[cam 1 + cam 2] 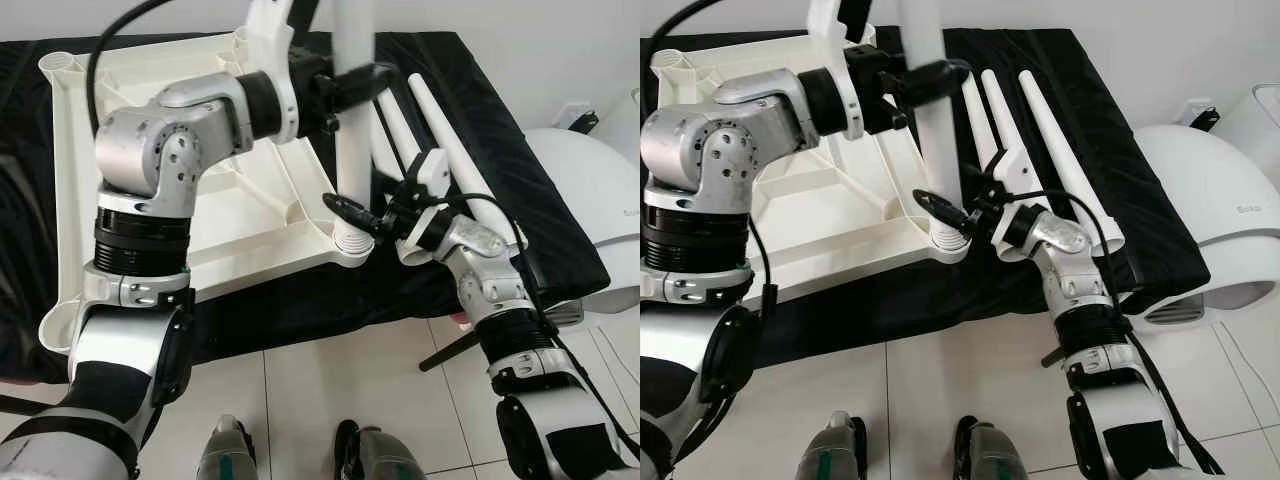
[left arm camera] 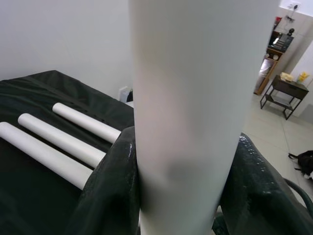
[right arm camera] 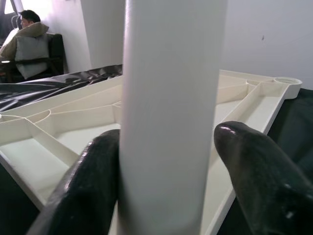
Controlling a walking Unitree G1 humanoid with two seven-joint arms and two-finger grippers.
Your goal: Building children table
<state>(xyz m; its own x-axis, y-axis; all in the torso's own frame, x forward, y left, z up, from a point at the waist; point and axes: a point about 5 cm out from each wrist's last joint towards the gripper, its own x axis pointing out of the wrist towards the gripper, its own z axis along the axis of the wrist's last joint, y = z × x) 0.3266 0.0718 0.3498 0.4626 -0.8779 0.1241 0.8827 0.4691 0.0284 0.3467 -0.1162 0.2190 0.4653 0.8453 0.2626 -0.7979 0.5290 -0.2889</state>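
Even, bright indoor light throughout; head views sharp with soft shadows, wrist views blur the close white leg (image 2: 195, 117), and glare spots the black fingers (image 3: 254, 166).
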